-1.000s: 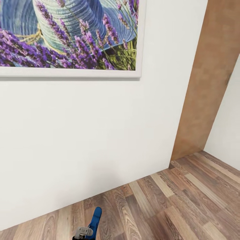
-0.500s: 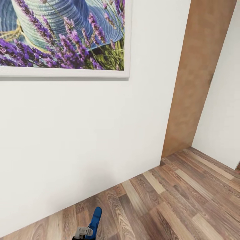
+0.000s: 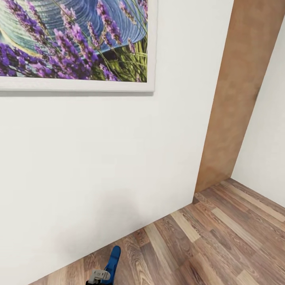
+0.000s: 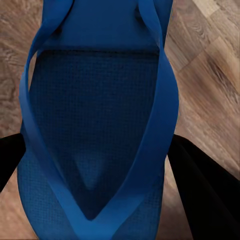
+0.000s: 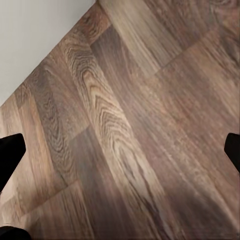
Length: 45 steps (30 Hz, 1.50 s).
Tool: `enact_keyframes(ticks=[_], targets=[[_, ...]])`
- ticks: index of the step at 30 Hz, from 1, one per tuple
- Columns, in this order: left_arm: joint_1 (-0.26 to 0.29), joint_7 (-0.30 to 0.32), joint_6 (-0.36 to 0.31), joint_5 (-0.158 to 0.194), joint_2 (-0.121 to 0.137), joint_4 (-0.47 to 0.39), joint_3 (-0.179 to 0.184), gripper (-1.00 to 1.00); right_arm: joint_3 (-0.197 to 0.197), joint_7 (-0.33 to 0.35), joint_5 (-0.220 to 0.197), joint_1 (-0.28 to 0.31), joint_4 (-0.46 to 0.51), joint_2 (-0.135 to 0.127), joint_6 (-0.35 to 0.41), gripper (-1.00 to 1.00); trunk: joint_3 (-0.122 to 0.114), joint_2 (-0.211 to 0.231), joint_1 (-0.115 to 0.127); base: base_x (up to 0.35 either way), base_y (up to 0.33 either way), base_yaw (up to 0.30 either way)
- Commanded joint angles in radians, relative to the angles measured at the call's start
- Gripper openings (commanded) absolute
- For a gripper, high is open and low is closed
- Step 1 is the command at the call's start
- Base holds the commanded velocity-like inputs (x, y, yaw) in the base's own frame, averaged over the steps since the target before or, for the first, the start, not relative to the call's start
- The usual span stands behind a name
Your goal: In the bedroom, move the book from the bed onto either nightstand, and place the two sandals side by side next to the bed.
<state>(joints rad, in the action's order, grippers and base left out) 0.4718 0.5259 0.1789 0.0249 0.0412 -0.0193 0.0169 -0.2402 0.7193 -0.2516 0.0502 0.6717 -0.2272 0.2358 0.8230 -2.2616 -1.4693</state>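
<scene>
A bright blue sandal (image 4: 95, 125) with thin blue straps lies between the black fingers (image 4: 200, 190) of my left gripper (image 4: 100, 165), which is shut on it above the wood floor. In the head view the sandal's tip (image 3: 113, 257) sticks up at the lower edge, above the left gripper's (image 3: 103, 274) grey body. My right gripper (image 5: 120, 150) is open over bare floor planks, its fingertips (image 5: 10, 152) far apart with nothing between them. The book, the bed, the nightstands and the other sandal are out of view.
A white wall (image 3: 99, 166) stands close ahead, with a lavender painting (image 3: 75, 43) hung high on it. A brown door (image 3: 237, 99) sits at the right beside another white wall. Light brown plank floor (image 3: 221, 237) stretches to the right.
The whole head view has shifted, so the camera has moved; the wall's base now sits lower in the picture. The sandal stays in the left gripper as before.
</scene>
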Motion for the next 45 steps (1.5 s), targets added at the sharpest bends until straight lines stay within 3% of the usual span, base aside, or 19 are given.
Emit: enact_keyframes(ticks=[1,20,45], targets=[[0.001,0.003,0.004,0.003,0.0,0.001,0.001,-1.0,-0.002,0.003,-0.009,0.0,0.0,0.0,0.01,1.0,0.001,0.0,0.0,0.328,0.0,0.0],[0.001,0.003,0.004,0.003,0.0,0.001,0.001,-1.0,-0.002,0.003,-0.009,0.0,0.0,0.0,0.009,1.0,0.006,0.0,0.0,0.314,0.0,-0.078],[0.001,0.003,0.004,0.003,0.0,0.001,0.001,-1.0,-0.002,0.003,-0.009,0.0,0.0,0.0,0.009,1.0,0.007,0.0,0.0,0.013,0.0,-0.212]])
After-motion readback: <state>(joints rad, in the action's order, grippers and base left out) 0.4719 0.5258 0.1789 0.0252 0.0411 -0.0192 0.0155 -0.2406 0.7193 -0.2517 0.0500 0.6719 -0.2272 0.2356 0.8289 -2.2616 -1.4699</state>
